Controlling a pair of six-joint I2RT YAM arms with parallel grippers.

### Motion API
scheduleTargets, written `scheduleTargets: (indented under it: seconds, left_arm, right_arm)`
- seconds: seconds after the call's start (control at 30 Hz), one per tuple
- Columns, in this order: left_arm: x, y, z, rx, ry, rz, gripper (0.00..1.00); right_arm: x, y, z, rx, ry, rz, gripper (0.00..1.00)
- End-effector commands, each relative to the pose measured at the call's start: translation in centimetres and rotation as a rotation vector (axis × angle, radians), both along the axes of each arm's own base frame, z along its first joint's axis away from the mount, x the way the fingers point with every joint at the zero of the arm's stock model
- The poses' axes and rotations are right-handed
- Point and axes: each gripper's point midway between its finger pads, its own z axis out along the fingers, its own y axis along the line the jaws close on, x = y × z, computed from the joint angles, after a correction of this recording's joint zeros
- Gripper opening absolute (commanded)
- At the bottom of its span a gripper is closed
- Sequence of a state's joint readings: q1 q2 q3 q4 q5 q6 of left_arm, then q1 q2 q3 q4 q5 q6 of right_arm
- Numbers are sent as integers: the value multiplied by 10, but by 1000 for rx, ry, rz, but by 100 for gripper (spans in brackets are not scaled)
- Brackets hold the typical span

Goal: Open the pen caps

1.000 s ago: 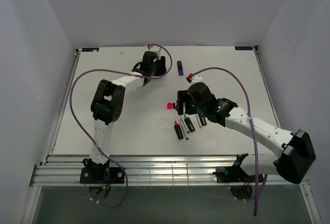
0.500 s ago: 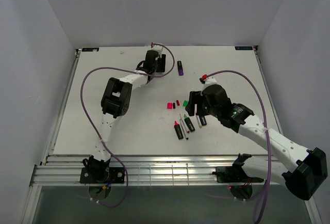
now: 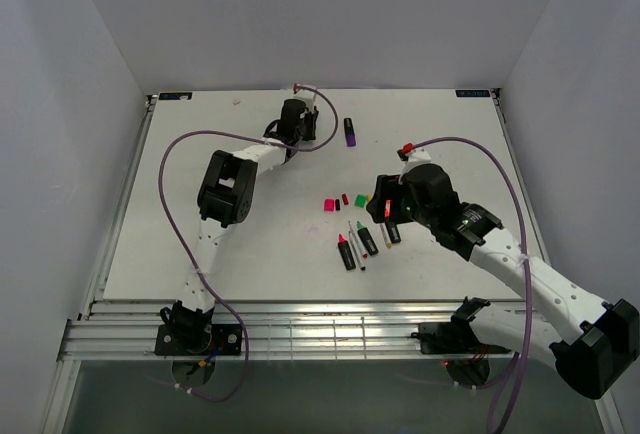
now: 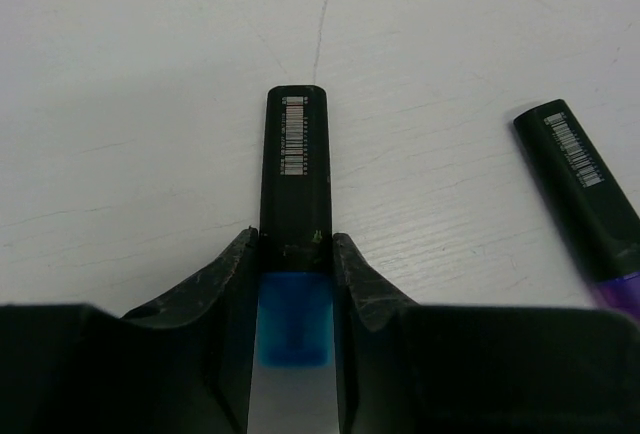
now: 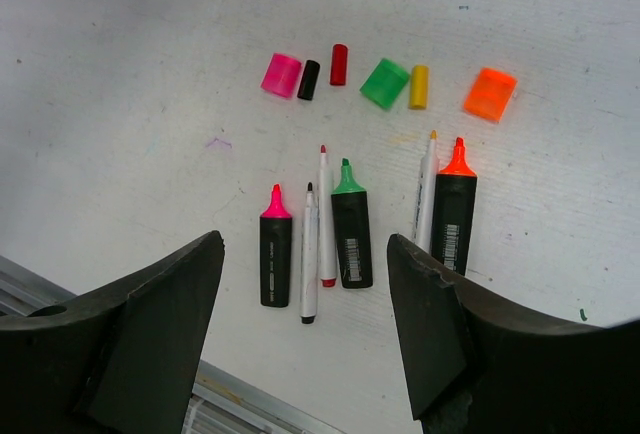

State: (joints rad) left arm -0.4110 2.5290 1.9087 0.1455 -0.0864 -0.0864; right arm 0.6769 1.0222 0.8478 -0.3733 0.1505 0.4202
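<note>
My left gripper point(image 3: 297, 117) is at the far side of the table. In the left wrist view it point(image 4: 293, 254) is shut on a black marker point(image 4: 295, 164) where its blue cap point(image 4: 293, 319) meets the body; the cap sits between the fingers. A purple-capped marker point(image 4: 585, 204) lies to its right, also seen from above point(image 3: 350, 132). My right gripper point(image 5: 305, 244) is open and empty, above a row of uncapped markers and pens point(image 5: 351, 234). Loose pink point(image 5: 281, 74), black point(image 5: 308, 80), red point(image 5: 339, 64), green point(image 5: 384, 83), yellow point(image 5: 419, 86) and orange point(image 5: 490, 93) caps lie beyond them.
The white table point(image 3: 200, 224) ends in a metal rail point(image 3: 300, 319) at the near edge. White walls enclose the left, right and far sides. Purple cables loop over both arms.
My right gripper has drawn back to the right and up, uncovering the loose caps. My left arm's elbow has shifted a little to the right while its gripper stays at the far marker.
</note>
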Motion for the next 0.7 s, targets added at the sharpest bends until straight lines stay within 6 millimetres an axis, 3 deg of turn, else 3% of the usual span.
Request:
scheduleTargets:
  seconds: [0.0,0.07,0.17,0.27,0.3,0.33,0.37,0.4,0.43,0.5,0.53,0.6,0.63,0.67]
  left_arm:
    - [-15,-12,3,-57,41,-60,26]
    - [-24,-17,-1,-100,75,-96,19]
    - [-28,-16,11,-129,76,-96,10]
    - [-38,-14,43,-146,49,-118,6]
    - [-47,-11,43,-136,61,-124,5]
    - [-51,-10,78,-153,18,-130,5]
    - [-58,-8,91,-157,9,-137,4]
    - [-73,-8,92,-161,39,-167,4]
    - [-84,-8,130,-184,-2,-194,4]
    - [-108,-8,149,-200,11,-247,4]
    - [-135,-9,171,-227,10,-307,3]
    - [-165,-7,185,-251,27,-360,0]
    - [-191,-7,175,-267,70,-410,0]
    - [-211,-3,209,-289,11,-444,0]
  right_arm:
    - [2,-3,13,26,-50,2,72]
    - [2,-5,18,35,-61,-3,72]
    - [1,-5,18,33,-52,8,72]
    - [0,-2,20,32,-44,36,72]
    - [-3,0,21,39,-37,63,72]
    - [-5,2,22,40,-36,81,72]
    - [-3,2,29,40,-48,100,73]
    - [-9,6,27,43,-16,140,73]
    - [-10,7,30,42,-8,152,73]
    - [-11,11,40,51,-17,198,79]
    - [-18,17,40,68,11,250,80]
    - [-27,26,49,105,24,334,83]
    - [-31,29,51,122,28,365,84]
    - [-35,31,53,136,35,390,83]
